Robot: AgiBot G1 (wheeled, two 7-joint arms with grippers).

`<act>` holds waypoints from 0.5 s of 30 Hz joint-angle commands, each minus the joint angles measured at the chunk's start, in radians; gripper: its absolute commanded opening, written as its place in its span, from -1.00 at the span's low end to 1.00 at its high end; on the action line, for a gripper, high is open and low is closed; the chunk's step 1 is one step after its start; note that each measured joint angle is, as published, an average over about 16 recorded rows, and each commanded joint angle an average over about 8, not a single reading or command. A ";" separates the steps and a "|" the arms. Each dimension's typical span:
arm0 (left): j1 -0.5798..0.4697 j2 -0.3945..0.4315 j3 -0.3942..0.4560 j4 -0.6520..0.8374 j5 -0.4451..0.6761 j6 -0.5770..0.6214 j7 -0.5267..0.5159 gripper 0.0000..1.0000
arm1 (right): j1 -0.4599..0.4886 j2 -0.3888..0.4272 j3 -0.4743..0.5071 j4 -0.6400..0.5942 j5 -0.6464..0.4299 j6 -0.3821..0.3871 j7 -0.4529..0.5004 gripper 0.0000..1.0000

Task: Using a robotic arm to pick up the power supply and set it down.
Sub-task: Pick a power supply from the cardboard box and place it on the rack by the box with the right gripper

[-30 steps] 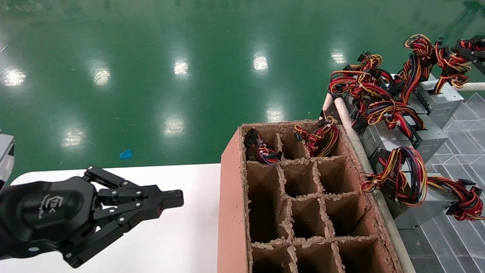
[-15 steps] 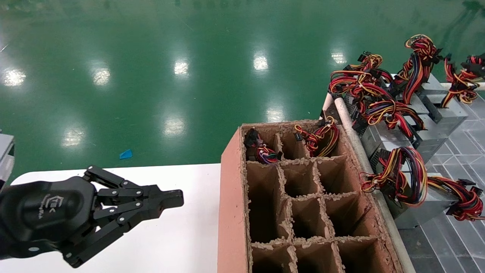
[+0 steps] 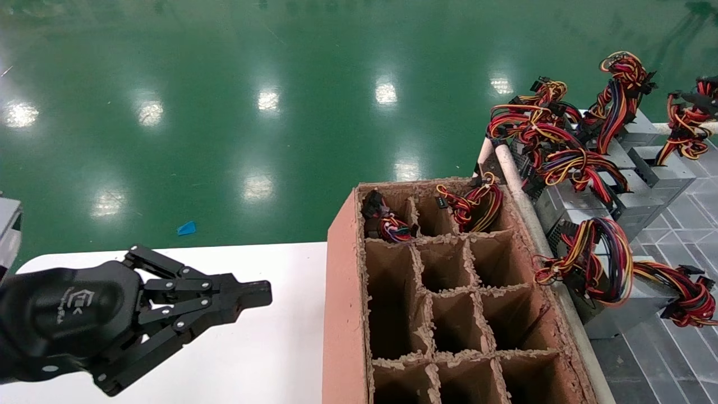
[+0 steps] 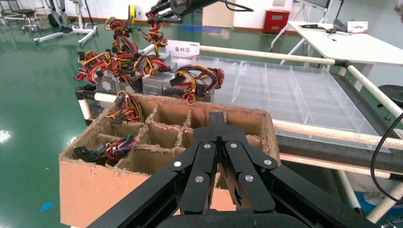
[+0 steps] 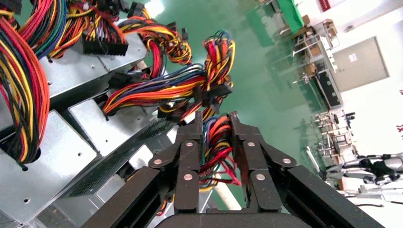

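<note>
The right gripper (image 5: pixel 215 124), jaws clamped on a wire bundle (image 5: pixel 216 142), hangs above grey power supplies (image 5: pixel 95 71); left gripper (image 3: pixel 255 294), closed, over white table (image 3: pixel 269 348).

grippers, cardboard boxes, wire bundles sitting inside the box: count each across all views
grippers: 2 (left gripper over the white table, right gripper gripping power supply wires)
cardboard box: 1
wire bundles in the box: 2
total: 5
</note>
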 commanded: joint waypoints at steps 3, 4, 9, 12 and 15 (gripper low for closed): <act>0.000 0.000 0.000 0.000 0.000 0.000 0.000 -1.00 | 0.013 0.007 -0.008 0.012 -0.011 -0.020 -0.003 1.00; 0.000 0.000 0.000 0.000 0.000 0.000 0.000 -1.00 | 0.017 0.008 -0.013 0.018 -0.019 -0.026 -0.008 1.00; 0.000 0.000 0.000 0.000 0.000 0.000 0.000 -1.00 | 0.042 0.019 -0.036 0.057 -0.052 -0.063 -0.054 1.00; 0.000 0.000 0.000 0.000 0.000 0.000 0.000 -1.00 | 0.053 0.033 -0.042 0.079 -0.059 -0.090 -0.093 1.00; 0.000 0.000 0.000 0.000 0.000 0.000 0.000 -1.00 | 0.054 0.044 -0.044 0.101 -0.058 -0.112 -0.118 1.00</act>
